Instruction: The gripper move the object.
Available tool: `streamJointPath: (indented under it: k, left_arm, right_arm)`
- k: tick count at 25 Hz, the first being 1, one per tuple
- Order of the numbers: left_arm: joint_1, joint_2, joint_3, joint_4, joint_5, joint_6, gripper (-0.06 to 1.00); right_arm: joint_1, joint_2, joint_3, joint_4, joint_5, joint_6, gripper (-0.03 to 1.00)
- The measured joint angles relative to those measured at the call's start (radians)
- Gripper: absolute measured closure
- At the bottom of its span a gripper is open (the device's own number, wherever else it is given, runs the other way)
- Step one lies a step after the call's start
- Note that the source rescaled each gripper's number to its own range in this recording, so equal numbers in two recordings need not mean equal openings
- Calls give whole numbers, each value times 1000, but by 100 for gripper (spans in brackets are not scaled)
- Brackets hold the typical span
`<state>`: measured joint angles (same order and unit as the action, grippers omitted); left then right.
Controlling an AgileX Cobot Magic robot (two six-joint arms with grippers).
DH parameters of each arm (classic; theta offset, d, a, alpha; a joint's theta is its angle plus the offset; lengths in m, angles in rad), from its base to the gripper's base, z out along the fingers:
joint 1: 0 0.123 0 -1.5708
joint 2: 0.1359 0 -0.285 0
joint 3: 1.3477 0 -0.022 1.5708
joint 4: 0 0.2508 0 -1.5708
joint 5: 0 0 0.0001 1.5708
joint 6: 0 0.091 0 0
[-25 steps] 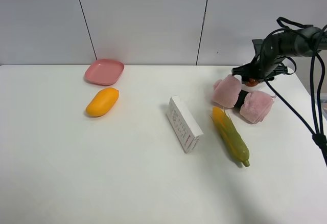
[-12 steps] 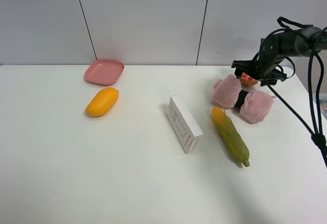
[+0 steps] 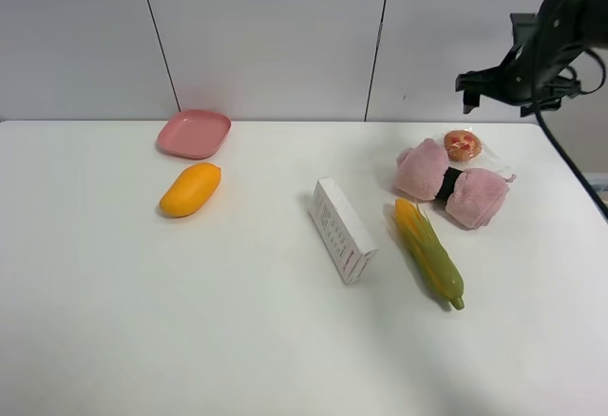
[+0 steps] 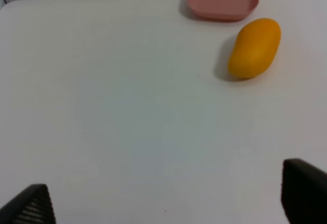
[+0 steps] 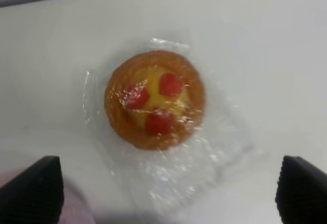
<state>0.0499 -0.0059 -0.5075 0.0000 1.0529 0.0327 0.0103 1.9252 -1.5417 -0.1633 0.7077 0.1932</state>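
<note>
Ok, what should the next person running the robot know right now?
Right pincer: open, empty, hanging above the tart.
Left pincer: open, empty, over the table near the mango.
Tart: lying on the table in its wrap, just behind the pink plush roll.
Done: tart is down, nothing grips it.
To do: probably only parking the arm.

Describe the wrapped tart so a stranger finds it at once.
Go to the far right corner of the white table, where a pink fluffy bundle with a black band lies. Just behind it sits the tart: small, round, golden-brown, with three red spots on a yellow centre, and the only thing in crinkly clear plastic.
</note>
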Motion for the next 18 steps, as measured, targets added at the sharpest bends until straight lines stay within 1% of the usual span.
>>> streamJointPath:
  k: [5,8,10,12,15,18]
  left_arm:
    - [0,0,0,0,0,0,-6]
    - [0,0,0,0,0,0,-6]
    - [0,0,0,0,0,0,-6]
    - [0,0,0,0,0,0,-6]
    - [0,0,0,0,0,0,-6]
    - [0,0,0,0,0,0,-6]
  right_arm:
    - [0,-130,0,50,246,-206,32]
    - [-9,-176,0,125,376,-293,32]
    - [-25,-197,0,179,429,-340,32]
    - [-47,-219,0,216,456,-370,32]
    - [-100,-259,0,223,482,-393,32]
    - [-181,-302,0,219,501,-401,32]
